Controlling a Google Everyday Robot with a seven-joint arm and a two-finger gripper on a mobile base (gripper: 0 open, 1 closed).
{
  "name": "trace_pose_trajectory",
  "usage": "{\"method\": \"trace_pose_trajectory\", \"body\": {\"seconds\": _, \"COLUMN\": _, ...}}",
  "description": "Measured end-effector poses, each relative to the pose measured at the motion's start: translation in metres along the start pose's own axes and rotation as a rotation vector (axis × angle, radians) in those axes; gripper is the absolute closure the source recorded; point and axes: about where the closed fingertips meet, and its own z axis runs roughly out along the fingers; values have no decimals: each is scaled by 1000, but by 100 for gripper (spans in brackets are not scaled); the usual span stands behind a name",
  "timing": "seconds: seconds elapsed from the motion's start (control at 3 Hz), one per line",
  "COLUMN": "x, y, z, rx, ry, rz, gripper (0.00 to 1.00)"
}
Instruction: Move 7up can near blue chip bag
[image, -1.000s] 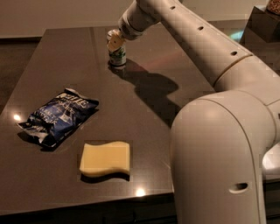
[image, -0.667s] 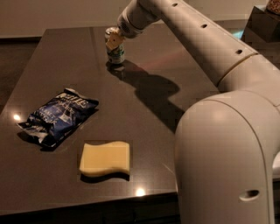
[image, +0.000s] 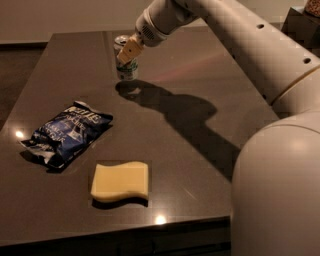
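The 7up can (image: 128, 71) is upright at the far middle of the dark table (image: 200, 165); its green and white label and silver top show. My gripper (image: 125, 50) reaches down from the right and is shut on the can's upper part, with one tan finger (image: 130, 49) across its front. I cannot tell whether the can rests on the table or hangs just above it. The blue chip bag (image: 67, 132) lies flat at the near left, well apart from the can.
A pale yellow sponge (image: 121, 181) lies near the front edge, right of the bag. My arm (image: 240, 35) spans the upper right and my white body (image: 280, 190) fills the lower right. The arm's shadow (image: 185, 115) falls across the middle.
The gripper and the can have shifted a little to the left, toward the bag's side. The bag and sponge have not moved.
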Motion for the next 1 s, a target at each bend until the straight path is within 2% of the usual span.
{"method": "trace_pose_trajectory", "body": {"seconds": 0.67, "x": 6, "y": 75, "z": -7, "rx": -158, "ry": -20, "rz": -137, "gripper": 100}}
{"method": "trace_pose_trajectory", "body": {"seconds": 1.0, "x": 7, "y": 101, "z": -5, "rx": -203, "ry": -21, "rz": -198, "gripper": 86}}
